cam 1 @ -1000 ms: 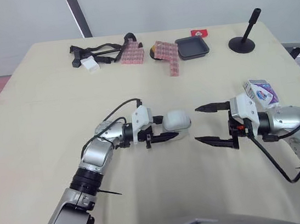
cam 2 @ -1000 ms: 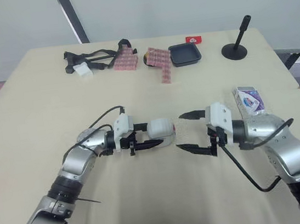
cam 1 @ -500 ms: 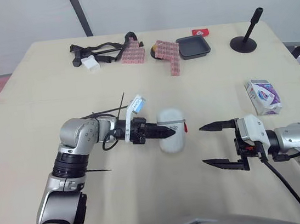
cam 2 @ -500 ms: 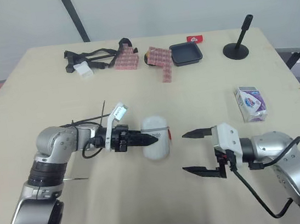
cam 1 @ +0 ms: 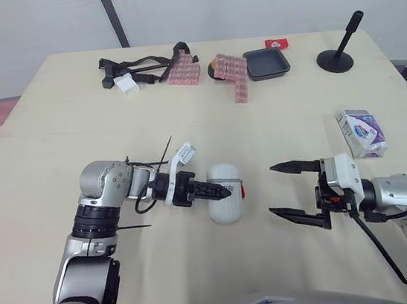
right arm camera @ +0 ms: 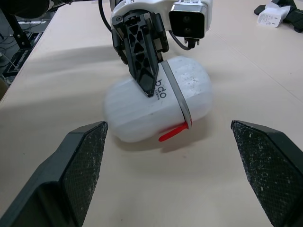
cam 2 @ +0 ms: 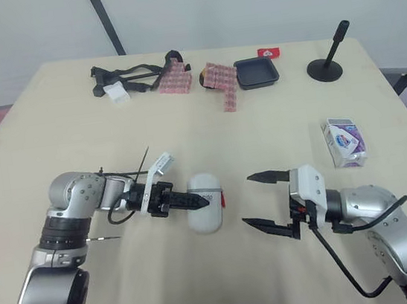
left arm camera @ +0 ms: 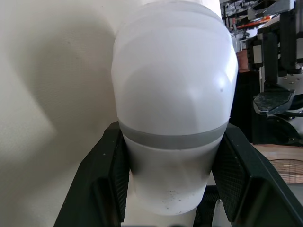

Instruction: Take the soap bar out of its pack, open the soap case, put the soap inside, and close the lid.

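One second on, the left gripper (cam 1: pixel 222 189) has swung round with its elbow wide. It stays clamped on the white soap case (cam 2: pixel 205 213), which rests on the table (cam 1: pixel 55 164) with its red tab (right arm camera: pixel 173 132) towards the right gripper (cam 1: pixel 272 189). That gripper, fingers spread and empty, waits near the case at its 3 o'clock. The lid appears shut, though the seam is hard to read. The soap pack (cam 1: pixel 361 131) lies untouched at the right gripper's 1 o'clock, so unpacking remains.
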Motion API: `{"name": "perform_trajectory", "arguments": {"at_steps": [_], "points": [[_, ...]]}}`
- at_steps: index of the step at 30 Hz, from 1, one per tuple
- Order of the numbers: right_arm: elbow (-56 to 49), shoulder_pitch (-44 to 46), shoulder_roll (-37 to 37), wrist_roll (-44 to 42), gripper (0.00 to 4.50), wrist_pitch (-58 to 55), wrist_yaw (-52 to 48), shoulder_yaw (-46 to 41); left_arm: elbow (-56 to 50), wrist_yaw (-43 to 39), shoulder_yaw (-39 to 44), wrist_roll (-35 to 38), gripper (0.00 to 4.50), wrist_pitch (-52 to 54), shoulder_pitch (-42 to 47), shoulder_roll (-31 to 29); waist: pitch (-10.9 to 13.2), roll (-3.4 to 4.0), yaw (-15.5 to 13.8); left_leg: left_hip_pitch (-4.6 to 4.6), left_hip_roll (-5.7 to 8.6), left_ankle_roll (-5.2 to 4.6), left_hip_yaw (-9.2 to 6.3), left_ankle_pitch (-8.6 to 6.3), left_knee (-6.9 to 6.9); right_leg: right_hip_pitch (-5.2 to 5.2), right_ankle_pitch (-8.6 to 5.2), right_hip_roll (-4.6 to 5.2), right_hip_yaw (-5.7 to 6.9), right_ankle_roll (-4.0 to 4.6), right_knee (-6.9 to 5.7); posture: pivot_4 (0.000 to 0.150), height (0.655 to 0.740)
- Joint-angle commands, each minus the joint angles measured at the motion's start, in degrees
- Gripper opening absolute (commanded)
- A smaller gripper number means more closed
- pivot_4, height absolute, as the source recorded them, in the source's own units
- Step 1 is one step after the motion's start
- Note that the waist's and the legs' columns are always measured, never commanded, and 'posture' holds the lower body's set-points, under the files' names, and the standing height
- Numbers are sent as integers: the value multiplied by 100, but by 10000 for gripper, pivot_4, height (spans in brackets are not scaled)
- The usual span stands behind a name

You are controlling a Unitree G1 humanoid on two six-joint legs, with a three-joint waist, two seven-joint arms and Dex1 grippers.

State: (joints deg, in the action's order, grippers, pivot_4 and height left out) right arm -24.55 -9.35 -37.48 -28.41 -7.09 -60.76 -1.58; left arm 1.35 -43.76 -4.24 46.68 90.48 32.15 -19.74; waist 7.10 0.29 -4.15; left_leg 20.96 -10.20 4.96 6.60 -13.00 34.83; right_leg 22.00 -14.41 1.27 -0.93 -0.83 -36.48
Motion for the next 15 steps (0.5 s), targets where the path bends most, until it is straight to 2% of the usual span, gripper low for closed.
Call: {"name": "perform_trajectory", "arguments": {"at_steps": [1, 12, 14, 15], "points": [[-12, 2, -4, 49, 44741, 160, 11, -70, 21, 59, -193, -158, 19098, -211, 23, -117, 0, 0, -5, 0, 0, 0, 0, 0, 0, -1, 0, 1, 0, 0, 0, 1500, 7374], [153, 210, -2, 137, 44741, 170, 34, 20, 84, -408, -1093, -481, 19098, -1212, 0, -650, -1, 1, -1, -41, -6, 1, 1, 0, -12, -37, 0, 6, 2, -1, 7, 1500, 7374], [163, 223, 1, 152, 45000, 167, 39, 30, 179, -449, -1121, -477, 29316, -1280, 44, -671, -1, 1, -1, -42, -7, 0, 1, 0, -11, -40, 0, 9, 2, -1, 7, 1500, 7374], [163, 225, 1, 154, 45000, 163, 40, 31, 221, -454, -1119, -489, 31732, -1336, 61, -671, 0, 1, 5, -44, -8, 0, 1, 0, -12, -41, 0, 10, 2, -1, 7, 1500, 7374]]}}
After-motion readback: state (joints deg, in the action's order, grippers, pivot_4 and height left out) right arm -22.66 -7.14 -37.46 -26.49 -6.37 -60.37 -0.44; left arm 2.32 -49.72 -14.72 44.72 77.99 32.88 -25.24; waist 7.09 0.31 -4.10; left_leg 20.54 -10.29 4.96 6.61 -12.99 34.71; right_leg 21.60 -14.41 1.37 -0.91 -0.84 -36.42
